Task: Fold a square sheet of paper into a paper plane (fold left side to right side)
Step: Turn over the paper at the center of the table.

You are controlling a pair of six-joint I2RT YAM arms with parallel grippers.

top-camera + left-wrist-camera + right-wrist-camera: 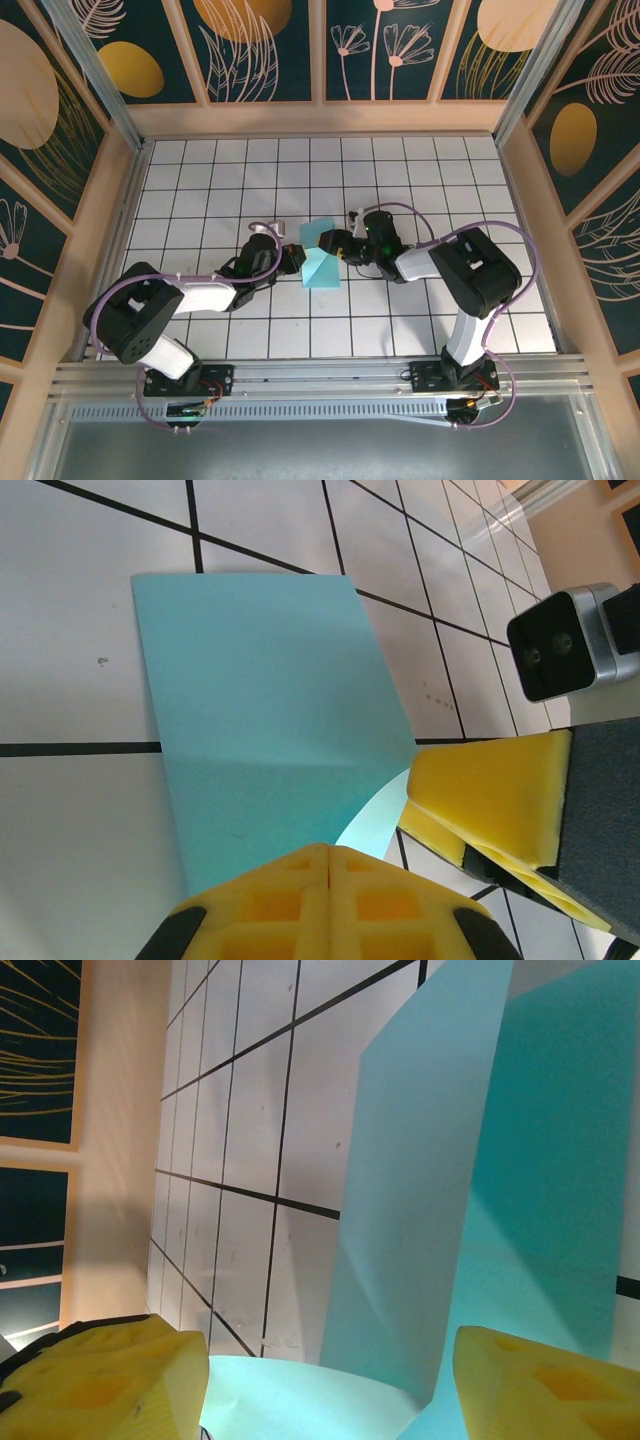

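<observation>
The square sheet of paper is light turquoise and lies partly folded on the tiled floor between the two arms, one flap raised. In the left wrist view the paper lies flat with a soft crease, and a pale curled flap rises at its near right corner. My left gripper is shut, with its yellow tips together over the paper's near edge and nothing visible between them. My right gripper is open, its yellow fingers wide apart around the curled flap. The paper plane is not in view.
The white tiled floor has black grid lines and is enclosed by wooden walls. The right arm's wrist camera hangs close above the paper's right side. The two grippers are close together over the sheet.
</observation>
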